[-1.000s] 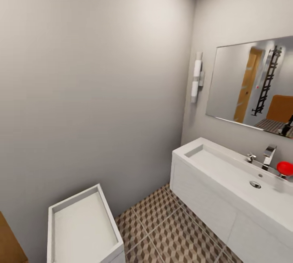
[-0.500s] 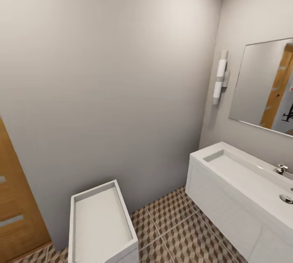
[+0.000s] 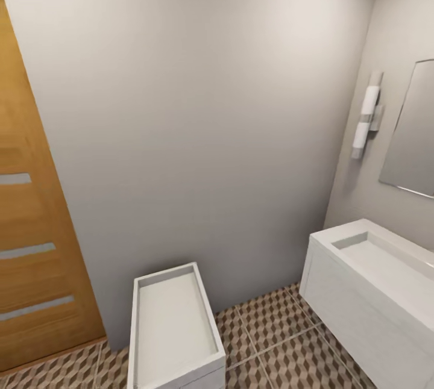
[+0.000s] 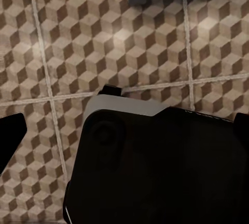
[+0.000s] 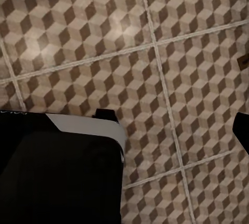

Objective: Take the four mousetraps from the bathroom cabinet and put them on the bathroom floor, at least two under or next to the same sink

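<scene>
Both arms hang over the bathroom floor [image 5: 171, 52], wrist cameras facing the tiles; whether either gripper is open I cannot tell. In the head view, a wooden door [image 3: 36, 244] stands at 9 o'clock, a white open-topped unit [image 3: 175, 323] at 6, the sink [image 3: 386, 262] at 4, with bare tiles between them.

No legible text, labels, brand marks, numbers or signs are appearing in any view. The wooden door [image 3: 36, 244] is showing three pale horizontal inset strips, none bearing lettering. The grey wall [image 3: 199, 112], the white open-topped unit [image 3: 175, 323], the sink counter [image 3: 374, 280], the mirror [image 3: 416, 136] and the wall lamp [image 3: 366, 117] are carrying no markings. The bathroom floor [image 5: 171, 52] is presenting a printed cube pattern with pale grout lines, unlettered. The dark robot body parts [image 4: 155, 167] seen in the wrist views are showing no readable print either.
</scene>
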